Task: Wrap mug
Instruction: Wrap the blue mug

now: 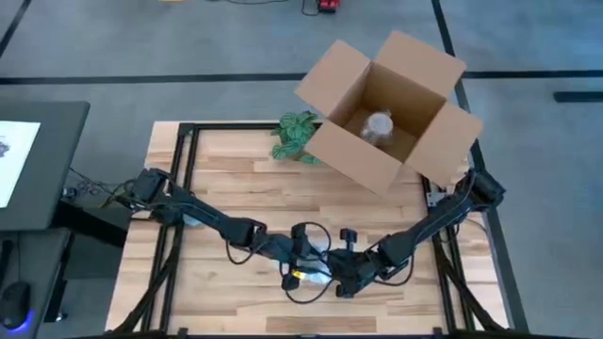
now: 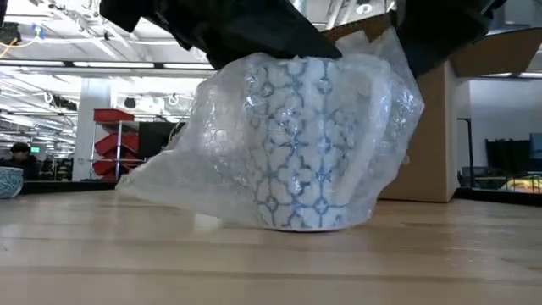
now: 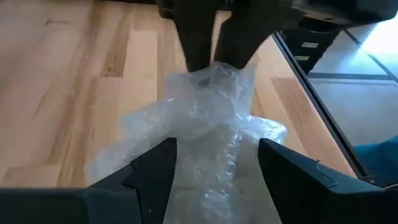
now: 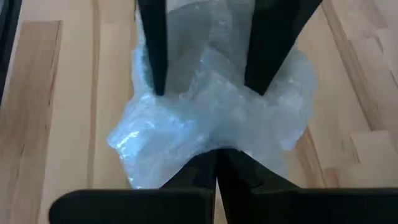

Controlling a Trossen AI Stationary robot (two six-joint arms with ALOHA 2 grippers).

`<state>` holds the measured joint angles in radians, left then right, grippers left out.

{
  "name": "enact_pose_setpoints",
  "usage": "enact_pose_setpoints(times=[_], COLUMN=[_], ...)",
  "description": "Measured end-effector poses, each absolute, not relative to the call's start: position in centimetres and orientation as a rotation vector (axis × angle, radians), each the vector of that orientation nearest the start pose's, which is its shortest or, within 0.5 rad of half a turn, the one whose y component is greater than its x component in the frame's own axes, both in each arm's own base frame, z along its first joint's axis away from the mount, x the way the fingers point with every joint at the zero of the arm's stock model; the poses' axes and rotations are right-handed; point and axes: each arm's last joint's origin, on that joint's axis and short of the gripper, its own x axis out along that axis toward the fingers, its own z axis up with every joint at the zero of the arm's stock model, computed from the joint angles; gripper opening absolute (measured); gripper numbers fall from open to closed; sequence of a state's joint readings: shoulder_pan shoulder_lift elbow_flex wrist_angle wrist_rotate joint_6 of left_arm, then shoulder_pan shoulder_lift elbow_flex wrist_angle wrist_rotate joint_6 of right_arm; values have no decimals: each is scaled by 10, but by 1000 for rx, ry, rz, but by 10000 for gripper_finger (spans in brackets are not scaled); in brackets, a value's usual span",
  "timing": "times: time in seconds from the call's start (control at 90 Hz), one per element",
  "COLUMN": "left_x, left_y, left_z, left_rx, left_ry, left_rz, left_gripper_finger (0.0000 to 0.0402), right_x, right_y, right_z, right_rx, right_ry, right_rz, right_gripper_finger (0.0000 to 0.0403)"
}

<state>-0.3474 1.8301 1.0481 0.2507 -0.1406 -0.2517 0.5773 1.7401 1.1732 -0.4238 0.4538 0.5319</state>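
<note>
Butcher-block tabletop (image 1: 236, 179) carries the job. Right gripper (image 4: 216, 163), jaws pinched on the bubble wrap (image 2: 254, 161), meets the left gripper (image 3: 214, 158), jaws wide astride the same bundle. Directly beneath both stands the blue-patterned mug (image 2: 301, 144), mostly covered; one flap trails loose. Well beyond them waits a cardboard box (image 1: 386, 108). No legible writing.

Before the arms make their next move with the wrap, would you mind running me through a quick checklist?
1. Mug upright on the table: ok.
2. Bubble wrap covers the mug's sides: ok.
3. Right gripper pinched shut on the bubble wrap: ok.
4. Left gripper open around the bundle: ok.
5. Wrap tucked under the mug's base: not ok, one flap trails loose on the table.
6. Cardboard box open: ok.
</note>
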Motion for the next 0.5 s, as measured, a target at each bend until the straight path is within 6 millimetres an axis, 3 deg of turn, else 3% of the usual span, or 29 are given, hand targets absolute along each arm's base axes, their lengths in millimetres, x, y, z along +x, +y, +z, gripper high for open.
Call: enact_pose_setpoints(times=[0.133,0.322,0.5], left_x=[365,365,365], left_y=[-127,-126,-126], left_z=[179,178,178], left_rx=[-120,-120,-121], left_ry=[539,547,552], left_rz=[-131,-130,-144], left_gripper_finger=[187,155,118], right_x=[296,289,303], right_y=[183,189,193], right_z=[209,223,226], right_rx=[33,26,24], right_ry=[875,778,670], right_rz=[-143,-182,-138], right_gripper_finger=[0,0,0])
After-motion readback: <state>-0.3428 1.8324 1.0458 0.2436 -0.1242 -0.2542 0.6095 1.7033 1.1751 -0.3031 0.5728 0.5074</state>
